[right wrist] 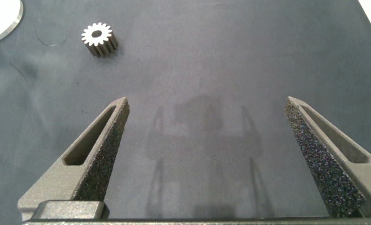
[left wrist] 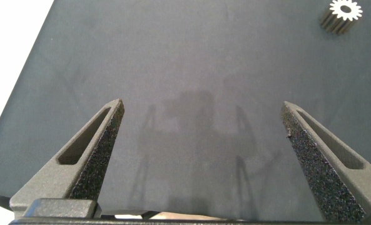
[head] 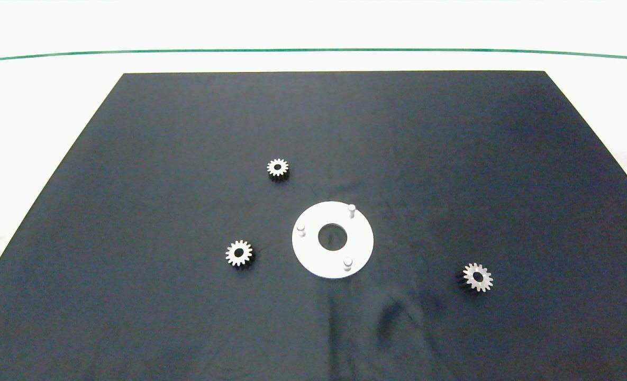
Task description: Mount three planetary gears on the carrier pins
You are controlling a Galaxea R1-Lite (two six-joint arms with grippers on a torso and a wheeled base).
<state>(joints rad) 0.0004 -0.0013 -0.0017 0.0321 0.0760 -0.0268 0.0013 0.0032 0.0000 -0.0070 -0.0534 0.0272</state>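
Jaws wide and empty on both the left gripper (left wrist: 201, 125) and right gripper (right wrist: 204, 125), each hovering above the dark mat (head: 186, 132). No progress: all three carrier pins (head: 351, 210) stand bare; the three planetary gears (head: 238, 253) lie loose around the white disc (head: 308, 254), two left, one right

You have three silvery planetary gears (head: 277, 168) (head: 238, 253) (head: 477, 277) lying flat, apparently, well apart around the white disc (head: 333, 239); its three carrier pins (head: 352, 210) (head: 301, 229) (head: 347, 263) stand bare.
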